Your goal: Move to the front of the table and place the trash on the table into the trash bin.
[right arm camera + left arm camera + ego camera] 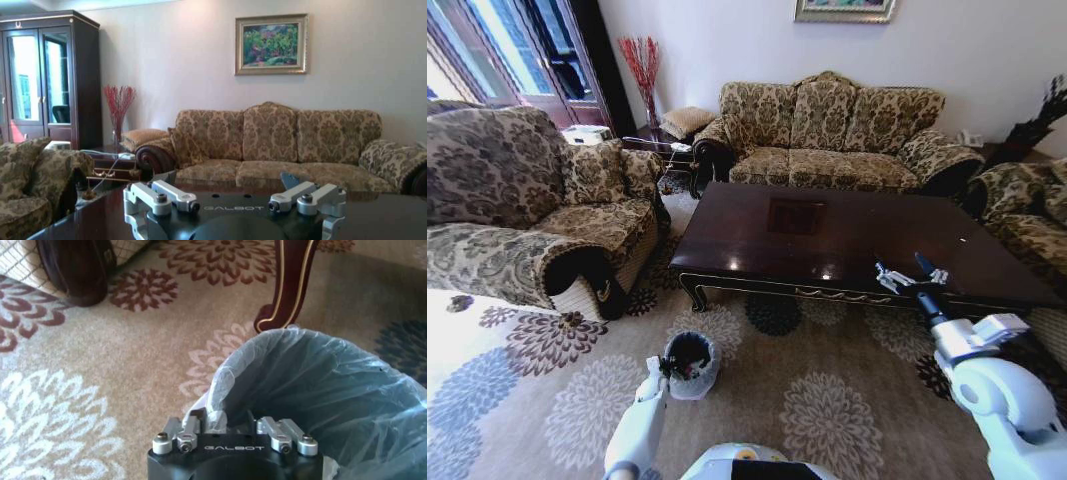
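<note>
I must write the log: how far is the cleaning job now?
Done: the table top shows no trash, and the trash bin holds some. In hand: left hand is opening at the bin's bag rim; right hand, open, hovers over the table's near edge. Nothing visibly left.

glossy white arm shells end in black wrists lettered galbot, with silver screwed linkage fingers.

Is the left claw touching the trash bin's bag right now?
Touching. In the left wrist view the left claw sits on the rim of the trash bin, with bag plastic bunched between its fingers.
</note>
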Available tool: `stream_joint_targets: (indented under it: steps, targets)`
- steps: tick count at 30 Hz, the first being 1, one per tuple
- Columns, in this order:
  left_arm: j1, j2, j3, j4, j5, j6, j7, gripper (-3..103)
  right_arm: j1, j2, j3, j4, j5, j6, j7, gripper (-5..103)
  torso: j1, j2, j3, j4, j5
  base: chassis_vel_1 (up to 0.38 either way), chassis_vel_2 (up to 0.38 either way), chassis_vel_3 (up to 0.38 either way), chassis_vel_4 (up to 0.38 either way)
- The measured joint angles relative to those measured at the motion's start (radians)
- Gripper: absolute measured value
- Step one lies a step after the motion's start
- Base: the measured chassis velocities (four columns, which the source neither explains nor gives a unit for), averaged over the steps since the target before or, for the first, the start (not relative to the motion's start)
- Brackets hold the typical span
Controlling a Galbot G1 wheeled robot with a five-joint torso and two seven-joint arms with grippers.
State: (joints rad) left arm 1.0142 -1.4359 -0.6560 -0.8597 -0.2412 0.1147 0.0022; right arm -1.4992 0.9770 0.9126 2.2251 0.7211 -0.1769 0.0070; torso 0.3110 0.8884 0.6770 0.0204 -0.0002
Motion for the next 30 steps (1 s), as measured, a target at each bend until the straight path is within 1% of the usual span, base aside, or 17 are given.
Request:
stream_joint_targets:
  steps: [1,2,5,6,8,9,10,11,14,15,20,23,24,27,28,29,30]
  targets:
    - [0.005,0.0,-0.001,-0.007,0.001,-0.005,0.001,48,0.0,0.0,0.001,-0.001,0.002,0.001,-0.002,100,0.0,0.0,0.0,0.0,-0.0002,0.0,0.0,0.0,0.0]
    - [0.007,0.0,-0.002,-0.01,0.001,-0.009,0.002,48,0.0,0.0,0.001,-0.002,0.002,0.002,-0.003,100,0.0,0.0,0.0,0.0,-0.0002,0.0,0.0,0.0,0.0]
    - [0.02,0.006,-0.009,-0.034,-0.012,-0.068,0.018,65,0.001,0.004,-0.003,-0.011,0.002,0.011,-0.014,100,0.0,0.0,0.0,-0.0001,-0.0002,0.0,0.0,0.0,0.0]
    - [0.02,0.006,-0.009,-0.034,-0.012,-0.068,0.018,65,0.001,0.004,-0.003,-0.011,0.002,0.011,-0.014,100,0.0,0.0,0.0,-0.0001,-0.0002,0.0,0.0,0.0,0.0]
    - [0.02,0.013,-0.014,-0.042,-0.026,-0.111,0.027,76,0.005,0.004,-0.017,-0.014,-0.004,0.016,-0.02,100,0.0,0.0,0.0,-0.0002,0.0003,0.0,0.0,0.0,0.0]
    - [0.022,0.015,-0.015,-0.047,-0.029,-0.129,0.03,76,0.009,0.004,-0.025,-0.013,-0.006,0.016,-0.021,100,0.0,0.0,0.0,-0.0002,0.0,0.0,0.0,0.0,0.0]
    - [0.026,0.019,-0.016,-0.053,-0.03,-0.146,0.033,82,0.015,0.003,-0.033,-0.01,-0.007,0.015,-0.021,100,0.0,0.0,0.0,-0.0003,-0.0001,0.0,0.0,0.0,0.0]
    - [0.026,0.019,-0.016,-0.053,-0.03,-0.146,0.033,82,0.015,0.003,-0.033,-0.01,-0.007,0.015,-0.021,100,0.0,0.0,0.0,-0.0003,-0.0001,0.0,0.0,0.0,0.0]
    - [0.043,0.034,-0.02,-0.077,-0.025,-0.206,0.033,97,0.034,0.0,-0.056,-0.003,-0.009,0.01,-0.02,100,0.0,0.0,0.0,-0.0001,-0.0001,0.0,0.0,0.0,0.0]
    - [0.043,0.034,-0.02,-0.077,-0.025,-0.206,0.033,97,0.034,0.0,-0.056,-0.003,-0.009,0.01,-0.02,100,0.0,0.0,0.0,-0.0001,-0.0001,0.0,0.0,0.0,0.0]
    - [0.077,0.054,-0.03,-0.117,-0.027,-0.274,0.033,100,0.046,-0.004,-0.074,0.014,-0.01,-0.002,-0.016,100,0.0,0.0,0.0,0.0,-0.0003,0.0,0.0,0.0,0.0]
    - [0.141,0.068,-0.034,-0.285,-0.118,-0.27,0.018,100,0.048,-0.007,-0.085,0.04,-0.009,-0.026,-0.004,100,0.0,0.0,0.0,0.0,0.0,0.0,0.0,0.0,0.0]
    - [0.141,0.068,-0.034,-0.285,-0.118,-0.27,0.018,100,0.048,-0.007,-0.085,0.04,-0.009,-0.026,-0.004,100,0.0,0.0,0.0,0.0,0.0,0.0,0.0,0.0,0.0]
    - [0.235,0.067,-0.051,-0.608,-0.155,-0.221,-0.025,100,0.045,0.003,-0.117,0.076,-0.008,-0.073,0.016,100,0.0,0.0,0.0,-0.0001,0.0002,0.0,0.0,0.0,0.0]
    - [0.235,0.067,-0.051,-0.608,-0.155,-0.221,-0.025,100,0.045,0.003,-0.117,0.076,-0.008,-0.073,0.016,100,0.0,0.0,0.0,-0.0001,0.0002,0.0,0.0,0.0,0.0]
    - [0.261,0.064,-0.055,-0.699,-0.148,-0.211,-0.038,100,0.042,0.01,-0.133,0.082,-0.015,-0.078,0.019,100,0.0,0.0,0.0,-0.0001,0.0005,0.0,0.0,0.0,0.0]
    - [0.306,0.055,-0.056,-0.843,-0.125,-0.193,-0.055,100,0.033,0.023,-0.156,0.089,-0.044,-0.082,0.026,100,0.0,0.0,0.0,0.0,0.0002,0.0,0.0,0.0,0.0]
